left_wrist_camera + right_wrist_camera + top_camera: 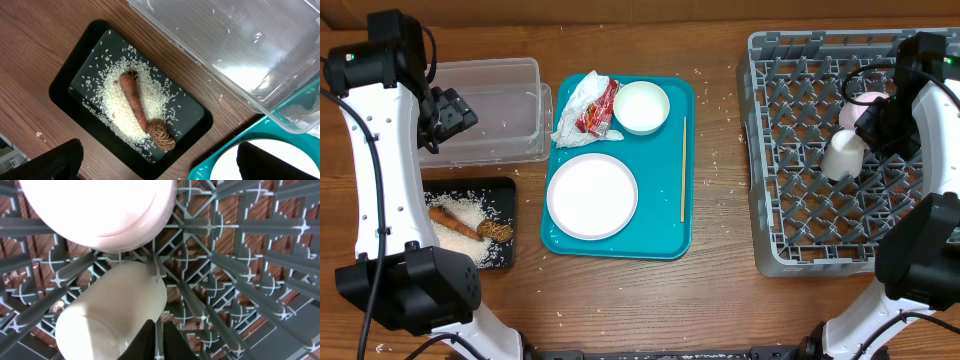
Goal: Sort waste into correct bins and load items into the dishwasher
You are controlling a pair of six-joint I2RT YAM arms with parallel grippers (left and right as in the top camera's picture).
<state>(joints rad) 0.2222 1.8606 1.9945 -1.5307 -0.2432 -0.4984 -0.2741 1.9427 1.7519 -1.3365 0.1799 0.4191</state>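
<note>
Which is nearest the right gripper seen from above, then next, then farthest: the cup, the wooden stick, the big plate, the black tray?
1. cup, in the grey rack, right beside the right gripper.
2. wooden stick, along the teal tray on its right side.
3. big plate, on the teal tray's left part.
4. black tray, far left.

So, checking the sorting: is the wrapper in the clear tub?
No, the wrapper lies on the teal tray, outside the clear tub.

A cup [842, 155] and bowl [860, 106] are seen in the rack [800, 200] at 3 o'clock; rice [112, 107], carrot [134, 102] and lump [161, 135] are held in the black tray [75, 80] at 8.
</note>
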